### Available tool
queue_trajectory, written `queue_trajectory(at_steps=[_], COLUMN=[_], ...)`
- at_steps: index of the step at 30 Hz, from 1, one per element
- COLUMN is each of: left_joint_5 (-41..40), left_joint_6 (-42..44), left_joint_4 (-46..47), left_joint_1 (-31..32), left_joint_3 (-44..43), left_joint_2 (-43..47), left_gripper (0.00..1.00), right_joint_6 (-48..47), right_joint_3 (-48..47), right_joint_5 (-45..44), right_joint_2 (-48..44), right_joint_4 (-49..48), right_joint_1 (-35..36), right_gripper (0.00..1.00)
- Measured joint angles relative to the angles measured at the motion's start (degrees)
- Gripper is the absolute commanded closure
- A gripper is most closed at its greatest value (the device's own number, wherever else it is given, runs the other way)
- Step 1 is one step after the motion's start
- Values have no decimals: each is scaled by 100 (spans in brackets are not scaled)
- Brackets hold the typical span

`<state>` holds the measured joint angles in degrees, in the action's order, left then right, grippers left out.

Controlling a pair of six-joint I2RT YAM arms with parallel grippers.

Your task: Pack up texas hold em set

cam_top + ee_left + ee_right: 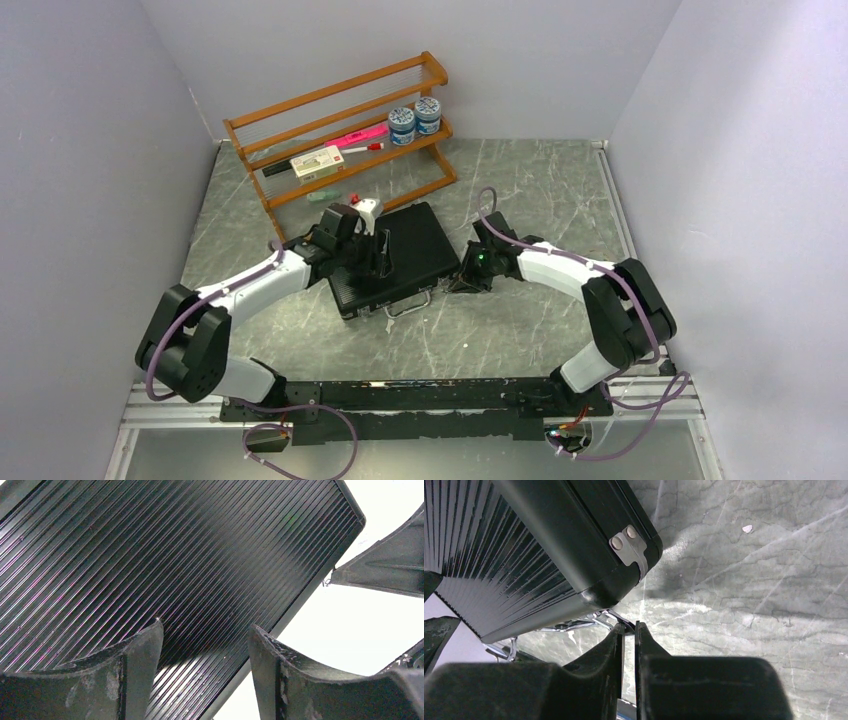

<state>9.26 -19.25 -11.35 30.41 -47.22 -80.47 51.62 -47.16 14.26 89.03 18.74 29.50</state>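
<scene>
Left jaws stand well apart with nothing between them. Their dark fingertips (142, 650) are poised over the ribbed lid of the briefcase (415, 240), toward its left half in the top view. Whether they touch the lid I cannot tell.

Right jaws are shut, fingers (599, 655) pressed almost flush. Their tips sit right at the briefcase's right-hand metal latch (569, 625), and I cannot tell whether any of it is pinched between them.

The briefcase lies closed on the grey marbled counter (545, 190) with its handle facing the arms. Its near right corner, with a riveted metal plate (629, 547), is just beyond the right jaws.

Behind it stands an orange wooden rack (330, 95) holding 2 blue-and-white jars (402, 125), a pink marker (365, 135) and a small box (317, 160).
</scene>
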Motion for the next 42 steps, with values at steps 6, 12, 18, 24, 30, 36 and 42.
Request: queue_trajectory(at_steps=[6,12,18,24,30,36,42], left_joint_5=[74,227,243,-389,-1585,-2100,-1611], left_joint_6=[-26,-133,-175,-623,-1502,-2262,-2771], left_joint_4=[-101,-164,-332,-940,-1622,-2044,-1950], left_joint_1=[-9,-57,-85,-94,-142,-151,-160], left_joint_3=[-105,-210,-310,-378,22,549,1270], left_joint_2=[-72,-155,-155,120,1224,2127,2269], left_gripper=[30,30,27,16,9,14,34], right_joint_6=[-129,-313,-538,-719,-975,-1405,-1690], right_joint_3=[280,997,1185,817,101,-1027,-1637], right_joint_5=[-129,-433,-732,-684,-243,140,439], right_joint_2=[-2,-26,-643,-1390,-1080,101,817], right_joint_4=[-577,-1932,-2035,-1886,-1812,-1462,-1088], right_joint_1=[105,221,249,385,1064,1930,2350], right_gripper=[81,78,72,62,48,52,57])
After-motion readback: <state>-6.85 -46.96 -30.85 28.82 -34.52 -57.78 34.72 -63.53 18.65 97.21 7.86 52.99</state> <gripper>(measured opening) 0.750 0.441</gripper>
